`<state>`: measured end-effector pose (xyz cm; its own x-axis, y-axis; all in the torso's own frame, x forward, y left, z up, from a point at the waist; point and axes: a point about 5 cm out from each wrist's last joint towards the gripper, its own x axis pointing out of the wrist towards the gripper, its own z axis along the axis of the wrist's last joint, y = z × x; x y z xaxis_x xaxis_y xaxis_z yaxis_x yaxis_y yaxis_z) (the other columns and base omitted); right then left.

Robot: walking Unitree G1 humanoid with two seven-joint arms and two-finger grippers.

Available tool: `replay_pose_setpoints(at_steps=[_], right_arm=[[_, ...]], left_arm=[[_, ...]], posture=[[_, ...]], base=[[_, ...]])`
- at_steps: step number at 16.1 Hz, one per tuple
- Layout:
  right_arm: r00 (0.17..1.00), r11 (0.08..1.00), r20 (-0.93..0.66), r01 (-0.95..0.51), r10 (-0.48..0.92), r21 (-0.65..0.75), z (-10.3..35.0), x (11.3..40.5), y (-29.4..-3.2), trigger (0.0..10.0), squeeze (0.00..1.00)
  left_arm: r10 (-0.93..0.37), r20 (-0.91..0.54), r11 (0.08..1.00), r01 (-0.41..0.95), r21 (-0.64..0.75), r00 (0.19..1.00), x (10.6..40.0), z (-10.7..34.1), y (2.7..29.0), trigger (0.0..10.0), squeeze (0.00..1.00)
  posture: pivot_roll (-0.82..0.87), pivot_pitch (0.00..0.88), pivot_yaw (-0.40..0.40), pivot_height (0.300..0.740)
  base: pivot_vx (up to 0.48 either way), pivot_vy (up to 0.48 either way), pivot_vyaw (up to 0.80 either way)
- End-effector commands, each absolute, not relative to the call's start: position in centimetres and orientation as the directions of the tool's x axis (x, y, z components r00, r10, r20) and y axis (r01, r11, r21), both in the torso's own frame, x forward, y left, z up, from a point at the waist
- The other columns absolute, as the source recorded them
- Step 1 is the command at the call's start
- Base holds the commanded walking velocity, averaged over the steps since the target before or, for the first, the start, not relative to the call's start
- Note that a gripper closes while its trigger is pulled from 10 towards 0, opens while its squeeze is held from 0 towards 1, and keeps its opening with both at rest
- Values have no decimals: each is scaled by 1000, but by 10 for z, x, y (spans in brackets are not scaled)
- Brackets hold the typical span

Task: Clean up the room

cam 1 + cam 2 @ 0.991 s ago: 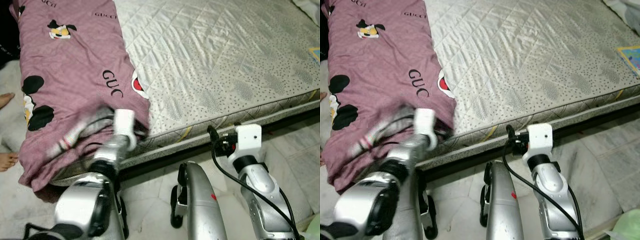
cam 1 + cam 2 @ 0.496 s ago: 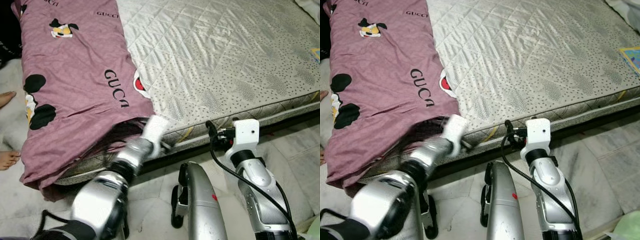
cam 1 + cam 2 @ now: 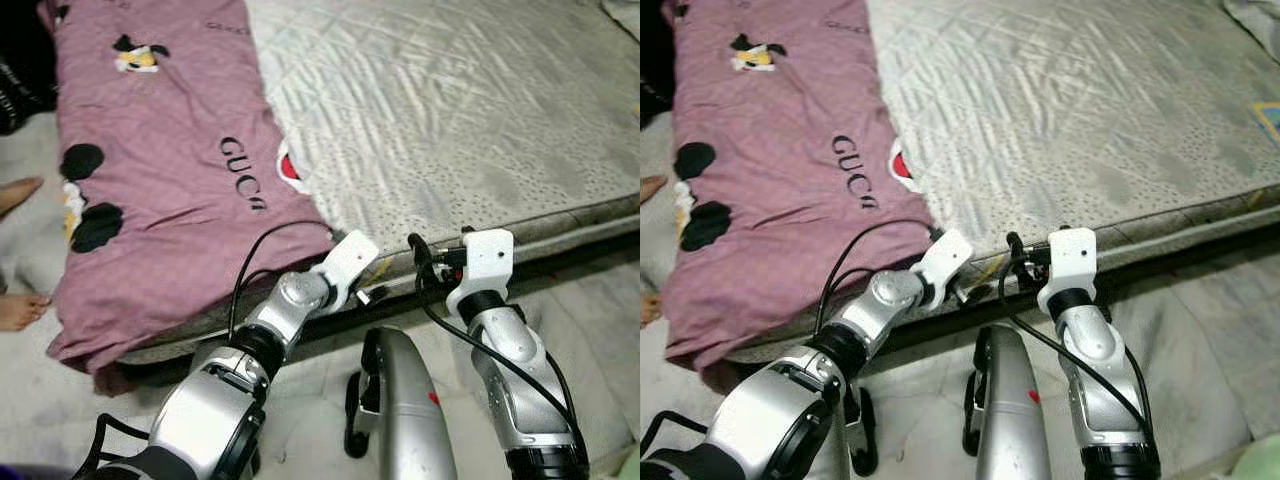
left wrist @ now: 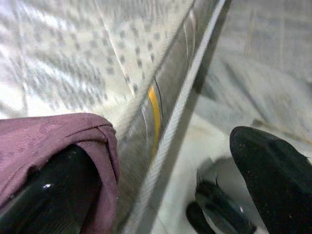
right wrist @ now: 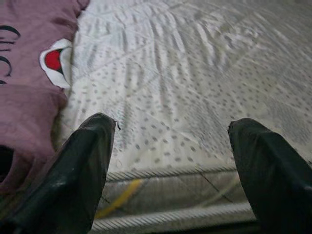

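Left gripper (image 3: 372,292) slid off the lengthwise-lying purple blanket (image 3: 160,180) corner.

Left end effector (image 3: 372,290) partly under blanket (image 3: 160,180)

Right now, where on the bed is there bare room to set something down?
The mattress is bare to the right of the purple blanket, back from its near edge. It is crowded at the near corner, where the left gripper meets the blanket's corner and the right gripper hovers.

Left gripper (image 4: 161,180), right gripper (image 5: 170,170): jaws spread, arms forward.
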<state>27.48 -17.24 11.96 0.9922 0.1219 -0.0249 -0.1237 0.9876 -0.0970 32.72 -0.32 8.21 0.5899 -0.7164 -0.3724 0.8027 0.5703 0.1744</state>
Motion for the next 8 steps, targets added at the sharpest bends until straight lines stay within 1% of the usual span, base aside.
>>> replay_pose_setpoints(at_steps=[1, 2, 3, 4, 6, 7, 8], right_arm=[[992, 987, -38, -125, 121, -98, 115, 274, -174, 10000, 0], [991, 987, -39, -128, 125, -96, 115, 274, -173, 10000, 0], [991, 987, -40, -129, 126, -95, 114, 275, -172, 10000, 0], [990, 986, -42, -135, 132, -95, 113, 274, -171, 10000, 0], [989, 985, -54, -143, 138, -93, 110, 272, -172, 10000, 0], [989, 985, -57, -143, 138, -93, 109, 272, -172, 10000, 0], [988, 986, -68, -144, 138, -88, 106, 271, -172, 10000, 0]], left_arm=[[-841, -260, 433, 878, 204, 475, 317, 111, -44, 10000, 0], [-851, -286, 392, 895, 213, 441, 316, 111, -43, 10000, 0], [-849, -302, 383, 899, 211, 433, 316, 110, -43, 10000, 0], [-829, -371, 365, 907, 209, 419, 315, 102, -37, 10000, 0], [-760, -424, 473, 867, 160, 492, 315, 88, -20, 10000, 0], [-752, -431, 482, 862, 157, 499, 315, 85, -17, 10000, 0], [-713, -460, 537, 834, 125, 529, 307, 70, 2, 10000, 0]], posture=[[-62, 190, -25, 582], [-59, 188, -25, 582], [-59, 188, -24, 582], [-60, 187, -20, 582], [-61, 186, -16, 582], [-60, 187, -15, 582], [-54, 189, -14, 582]], base=[[0, 0, 0], [0, 0, 0], [0, 0, 0], [0, 0, 0], [0, 0, 0], [0, 0, 0], [0, 0, 0]])
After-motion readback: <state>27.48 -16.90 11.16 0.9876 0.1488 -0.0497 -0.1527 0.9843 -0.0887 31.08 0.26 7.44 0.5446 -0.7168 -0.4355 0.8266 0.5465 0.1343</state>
